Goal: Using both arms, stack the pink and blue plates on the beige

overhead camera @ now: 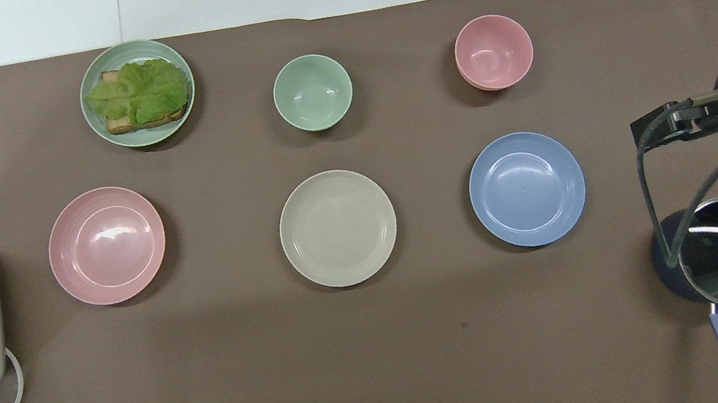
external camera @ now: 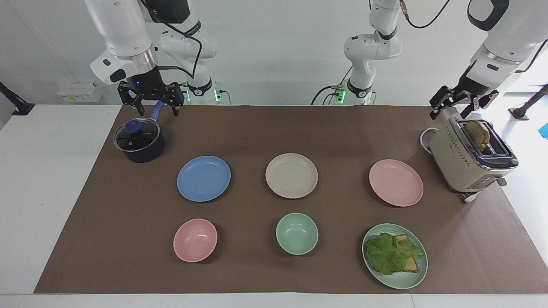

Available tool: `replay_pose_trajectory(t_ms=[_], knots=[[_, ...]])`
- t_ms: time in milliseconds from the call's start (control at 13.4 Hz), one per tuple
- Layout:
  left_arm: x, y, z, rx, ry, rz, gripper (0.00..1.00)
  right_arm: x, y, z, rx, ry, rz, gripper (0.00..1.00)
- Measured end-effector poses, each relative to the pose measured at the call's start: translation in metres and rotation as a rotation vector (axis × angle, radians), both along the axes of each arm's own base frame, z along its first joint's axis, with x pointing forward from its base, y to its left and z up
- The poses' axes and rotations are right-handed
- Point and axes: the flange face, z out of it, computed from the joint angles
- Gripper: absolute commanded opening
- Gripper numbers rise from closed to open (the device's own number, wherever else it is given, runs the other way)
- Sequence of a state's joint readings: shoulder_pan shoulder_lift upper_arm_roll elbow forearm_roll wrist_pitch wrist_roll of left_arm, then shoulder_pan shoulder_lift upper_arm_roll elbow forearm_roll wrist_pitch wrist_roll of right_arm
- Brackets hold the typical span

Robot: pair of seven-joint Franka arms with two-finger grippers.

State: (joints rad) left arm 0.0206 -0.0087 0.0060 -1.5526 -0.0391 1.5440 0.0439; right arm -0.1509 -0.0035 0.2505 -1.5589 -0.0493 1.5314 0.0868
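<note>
blue plate (external camera: 204,178) apart from right claw (external camera: 150,104) | pink plate (external camera: 396,182) apart from left claw (external camera: 457,108)

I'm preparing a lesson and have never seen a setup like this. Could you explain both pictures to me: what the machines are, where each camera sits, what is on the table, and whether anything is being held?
These are two white robot arms, each ending in a black two-finger gripper. One picture faces the robots from across the table; the other looks down from above their end.

On the brown mat, a row of three plates: blue plate, beige plate, pink plate. Farther from the robots lie a pink bowl, a green bowl and a green plate with bread and lettuce. A lidded pot stands at the right arm's end, a toaster holding toast at the left arm's end.

The right gripper hangs open over the mat; the left gripper hangs open over the toaster. Nothing is held.
</note>
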Motion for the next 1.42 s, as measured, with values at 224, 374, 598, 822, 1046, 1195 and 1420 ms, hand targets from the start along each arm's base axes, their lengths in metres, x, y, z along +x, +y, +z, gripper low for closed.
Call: replay_pose_trajectory(t_ms=[224,374,598,822,1046,1195,1420], knots=[[0.0,0.0,0.0,0.0,0.0,0.0,1.0,0.0,0.0,0.0,0.0,0.0,0.0,1.0],[0.0,0.0,0.0,0.0,0.0,-0.001,1.0,0.0,0.0,0.0,0.0,0.0,0.0,1.0],[0.0,0.0,-0.006,0.0,0.012,-0.004,1.0,0.0,0.0,0.0,0.0,0.0,0.0,1.0],[0.0,0.0,-0.023,-0.001,0.042,-0.005,1.0,0.0,0.0,0.0,0.0,0.0,0.0,1.0],[0.002,0.0,-0.048,-0.001,0.053,-0.003,1.0,0.0,0.0,0.0,0.0,0.0,0.0,1.0],[0.005,0.002,-0.069,-0.001,0.049,0.002,1.0,0.0,0.0,0.0,0.0,0.0,0.0,1.0],[0.01,0.01,-0.117,0.001,0.038,0.02,1.0,0.0,-0.001,0.0,0.0,0.0,-0.001,1.0]])
